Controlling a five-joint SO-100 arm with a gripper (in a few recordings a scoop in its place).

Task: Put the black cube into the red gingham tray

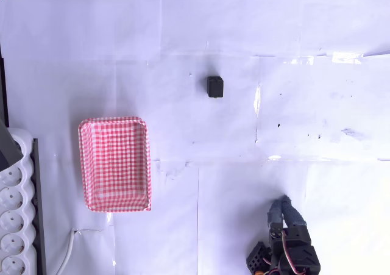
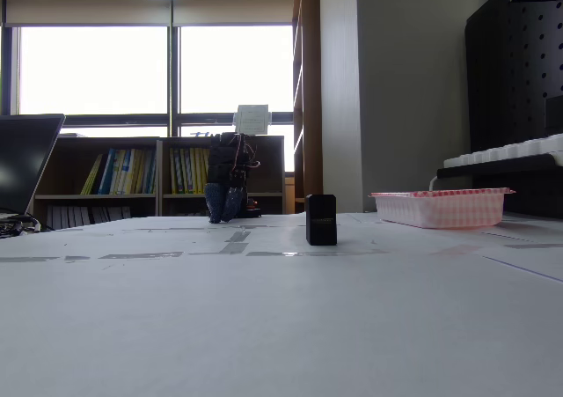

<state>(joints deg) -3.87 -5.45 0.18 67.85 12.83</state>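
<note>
In the overhead view the gripper (image 1: 282, 203) sat near the bottom right of the table, its bluish fingers pointing up the picture, away from the black arm (image 1: 295, 250) behind it. The fingers lay close together with nothing between them, though the view was too small to say whether they were fully closed. In the fixed view the gripper (image 2: 223, 210) hung low at the far side of the table, tips pointing down close to the surface; whether they touched it could not be told.

The black cube (image 1: 214, 86) stood on the white paper-covered table (image 1: 317, 104), well apart from the gripper, up and to the left of it in the overhead view. In the fixed view the cube (image 2: 321, 219) stood upright on the table, nearer the camera than the arm and to the right of it.

The red gingham tray (image 1: 114, 164) lay flat on the table at the left in the overhead view, down and to the left of the cube and well apart from it. Nothing lay in it. In the fixed view the tray (image 2: 440, 207) was at the right, beyond the cube.

A white power strip (image 1: 13, 220) ran along the left edge in the overhead view, just left of the tray. In the fixed view, bookshelves (image 2: 149, 172) and bright windows (image 2: 92, 67) stood behind the table.
</note>
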